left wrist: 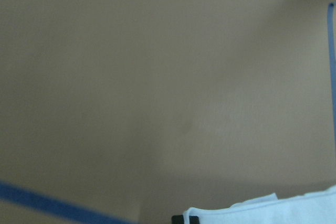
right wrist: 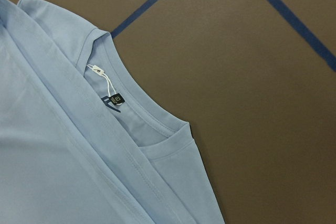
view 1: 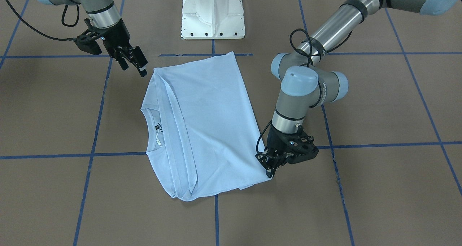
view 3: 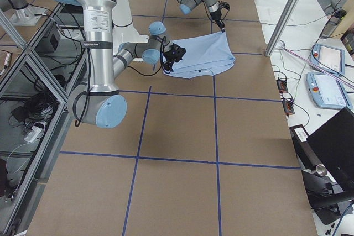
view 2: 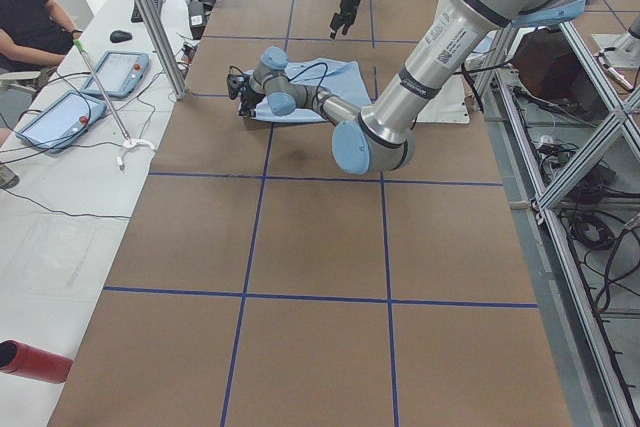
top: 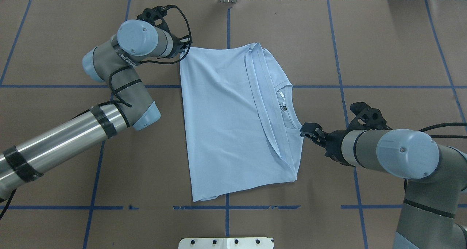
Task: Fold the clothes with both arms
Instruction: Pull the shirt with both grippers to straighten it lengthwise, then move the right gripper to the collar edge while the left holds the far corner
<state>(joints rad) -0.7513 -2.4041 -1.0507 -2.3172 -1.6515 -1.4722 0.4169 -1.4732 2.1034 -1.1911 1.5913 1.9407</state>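
The front-facing view shows both claws plainly. The left gripper (view 1: 270, 173), lower right of centre, is clenched on a corner of the light blue T-shirt (view 1: 209, 123). The right gripper (view 1: 134, 66), upper left, hangs released just beside the shirt's far corner, grasping nothing. The overhead view shows the left claw at the shirt's corner. The right wrist view shows the round neck and its label (right wrist: 118, 100). The left wrist view shows only a scrap of fabric at its bottom edge (very blurred).

The shirt lies mid-table, its sides folded inward, the folded layers stacked beside the neck. Brown table (view 1: 379, 188) spreads wide around it. The white pedestal base (view 1: 213, 13) stands near its upper edge.

Blue tape lines (view 1: 54, 156) grid the surface. In the left-side view a person (view 2: 25, 7) sits upper left at a white bench with tablets (view 2: 115, 72).
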